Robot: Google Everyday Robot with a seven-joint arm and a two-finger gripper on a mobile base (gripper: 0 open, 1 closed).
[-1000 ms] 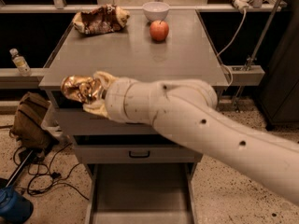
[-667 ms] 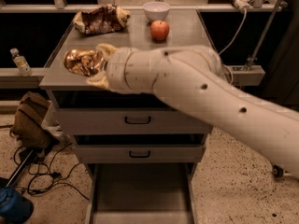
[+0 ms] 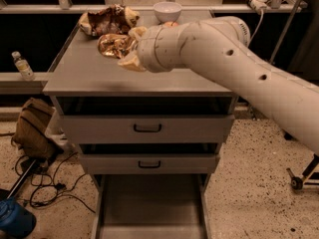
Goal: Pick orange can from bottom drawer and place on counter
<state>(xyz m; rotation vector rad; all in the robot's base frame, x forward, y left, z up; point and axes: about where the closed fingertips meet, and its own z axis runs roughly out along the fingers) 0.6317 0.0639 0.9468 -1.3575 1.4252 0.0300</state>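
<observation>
Shiny orange-gold metal can (image 3: 111, 45) sits clamped in the cream two-finger gripper (image 3: 124, 49), over the left-rear part of the flat grey counter (image 3: 94, 76). Wide shallow grey bottom drawer (image 3: 149, 205) stands pulled open below.

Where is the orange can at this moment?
In the camera view, the orange can sits in the gripper above the counter's left half, just in front of the crumpled brown bag.

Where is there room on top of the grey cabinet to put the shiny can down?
The counter is bare along its front, between the front edge and the gripper, which holds the orange can above the left middle. The back is crowded: a crumpled bag near the left corner and a white bowl beside it.
</observation>
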